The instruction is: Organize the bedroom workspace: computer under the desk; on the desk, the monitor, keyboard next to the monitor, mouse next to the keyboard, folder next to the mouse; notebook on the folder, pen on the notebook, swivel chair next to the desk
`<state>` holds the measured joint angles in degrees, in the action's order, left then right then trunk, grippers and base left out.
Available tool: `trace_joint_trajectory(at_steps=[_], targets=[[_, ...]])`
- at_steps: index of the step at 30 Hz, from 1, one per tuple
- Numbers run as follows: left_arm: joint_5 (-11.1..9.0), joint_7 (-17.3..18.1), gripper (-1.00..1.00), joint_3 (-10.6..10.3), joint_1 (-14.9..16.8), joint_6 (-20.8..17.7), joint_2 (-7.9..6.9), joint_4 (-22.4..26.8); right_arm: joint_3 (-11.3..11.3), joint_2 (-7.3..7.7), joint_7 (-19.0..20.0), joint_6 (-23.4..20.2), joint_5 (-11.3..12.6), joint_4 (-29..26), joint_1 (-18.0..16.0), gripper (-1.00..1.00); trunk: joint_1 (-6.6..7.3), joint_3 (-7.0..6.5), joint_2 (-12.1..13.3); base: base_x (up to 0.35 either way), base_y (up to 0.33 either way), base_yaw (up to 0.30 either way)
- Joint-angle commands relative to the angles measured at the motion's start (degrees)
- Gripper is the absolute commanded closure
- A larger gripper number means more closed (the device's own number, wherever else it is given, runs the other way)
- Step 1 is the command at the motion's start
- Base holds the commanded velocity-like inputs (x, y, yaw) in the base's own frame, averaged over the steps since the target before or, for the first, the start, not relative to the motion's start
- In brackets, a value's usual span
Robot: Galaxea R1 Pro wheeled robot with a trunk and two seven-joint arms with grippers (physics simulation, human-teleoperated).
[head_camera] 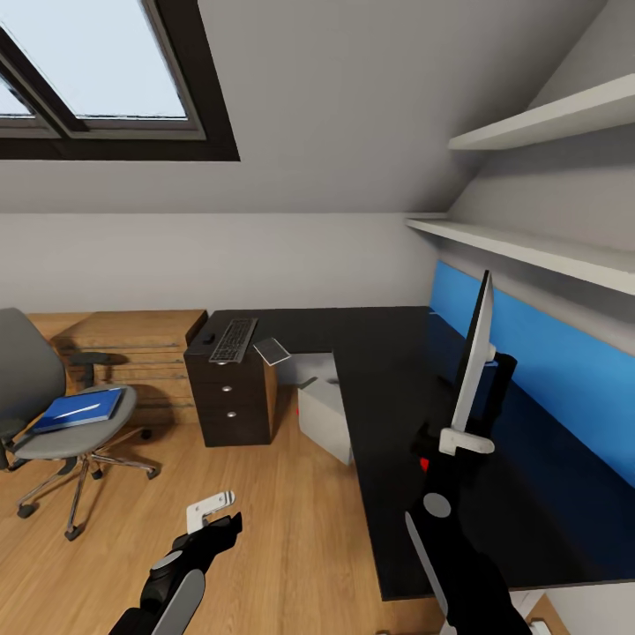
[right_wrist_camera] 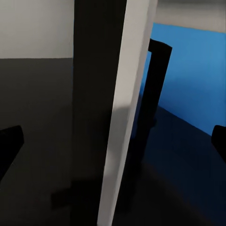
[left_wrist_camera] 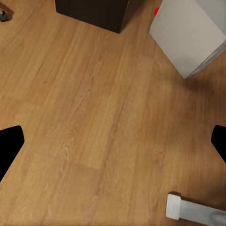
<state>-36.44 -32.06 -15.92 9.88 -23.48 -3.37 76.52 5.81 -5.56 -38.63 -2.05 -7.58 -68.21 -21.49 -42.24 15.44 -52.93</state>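
**A:** Right gripper [head_camera: 466, 438] status?

**B:** Open wide, not gripping the monitor [head_camera: 472, 362]. The screen stands edge-on on the desk [head_camera: 388, 370]; in my right wrist view the panel runs up between my fingers [right_wrist_camera: 10, 141], black stand behind it, blue wall panel [head_camera: 547, 353] past that.

**A:** Left?

**B:** Left gripper [head_camera: 212, 510] is spread wide, nothing in it, low over the wood floor [head_camera: 282, 529]. Wrist view has bare planks between its fingers.

**A:** Rest of the kit?

**B:** Keyboard [head_camera: 234, 340] lies on the desk's far left end, above the drawer unit [head_camera: 231, 397]. Notebook [head_camera: 272, 351] just beside it, overhanging the edge. Computer [head_camera: 324, 416] on the floor under the desk, next to the drawers. Folder [head_camera: 78, 410] flat on the swivel chair [head_camera: 53, 414], well left of the desk, in front of the wooden chest [head_camera: 132, 353].
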Motion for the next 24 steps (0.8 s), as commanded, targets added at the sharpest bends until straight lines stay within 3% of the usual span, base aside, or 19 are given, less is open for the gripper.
trace_joint_trajectory(at_steps=[1, 10, 24], targets=[[-0.5, -0.5, -1.00, -0.2, 0.1, -0.1, -0.06, 0.1, 0.0, 0.00, -0.3, -0.2, -0.3, 0.1, -0.1, -1.00, -0.01, 0.08, -0.1, 0.000, 0.000, 0.000], [-0.4, -0.5, -1.00, -0.2, 0.1, -0.1, -0.05, 0.0, -1.9, 0.02, -0.2, -0.2, 2.1, 1.4, -0.8, -1.00, -0.01, 0.08, -0.1, 0.000, 0.000, 0.000], [-0.5, -0.5, -1.00, -0.3, 0.1, -0.1, -0.05, 0.0, -4.1, 0.10, -0.2, -0.2, 2.5, 5.0, -3.4, -1.00, -0.01, 0.08, -0.1, 0.000, 0.000, 0.000]])
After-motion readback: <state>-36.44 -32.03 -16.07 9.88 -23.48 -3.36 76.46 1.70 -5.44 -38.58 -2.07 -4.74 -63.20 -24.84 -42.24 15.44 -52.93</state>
